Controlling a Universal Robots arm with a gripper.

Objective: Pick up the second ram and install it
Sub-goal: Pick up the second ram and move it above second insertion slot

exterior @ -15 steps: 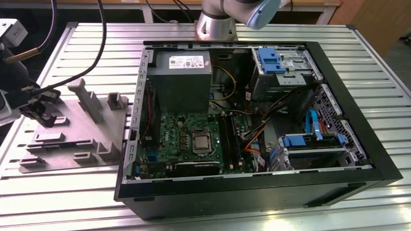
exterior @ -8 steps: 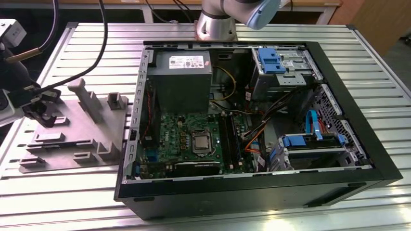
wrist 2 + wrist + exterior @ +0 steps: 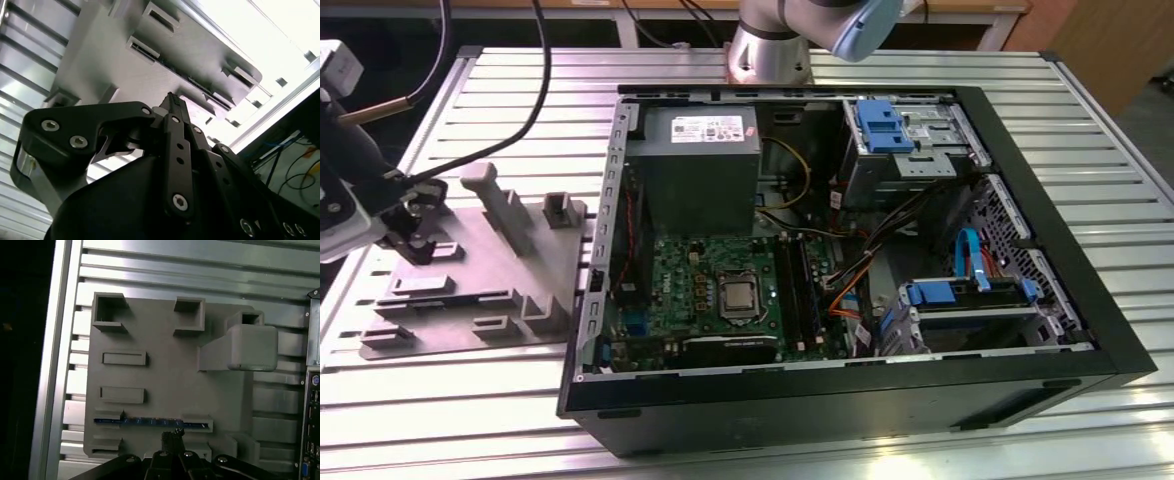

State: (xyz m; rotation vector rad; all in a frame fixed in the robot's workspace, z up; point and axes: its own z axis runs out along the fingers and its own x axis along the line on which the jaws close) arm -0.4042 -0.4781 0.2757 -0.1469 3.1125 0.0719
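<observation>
end effector: end effector [image 3: 172,436] hangs low over the grey holder tray [image 3: 165,380]. Fingertips pressed together with nothing between them; its body is cut off in both wrist views.
second ram: second ram [image 3: 155,421] stands edge-on in the tray's long slot, only its thin top edge visible. It sits below the fingertips, with a clear gap between.
second wrist view: ram [image 3: 202,86] shows as a dark line past the end effector [image 3: 172,100].
tray: near the desk [image 3: 454,420] edge at the exterior view's left, beside the open PC case [image 3: 854,390].
motherboard slots: black slots [image 3: 794,285]; whether they are filled is hard to make out.
</observation>
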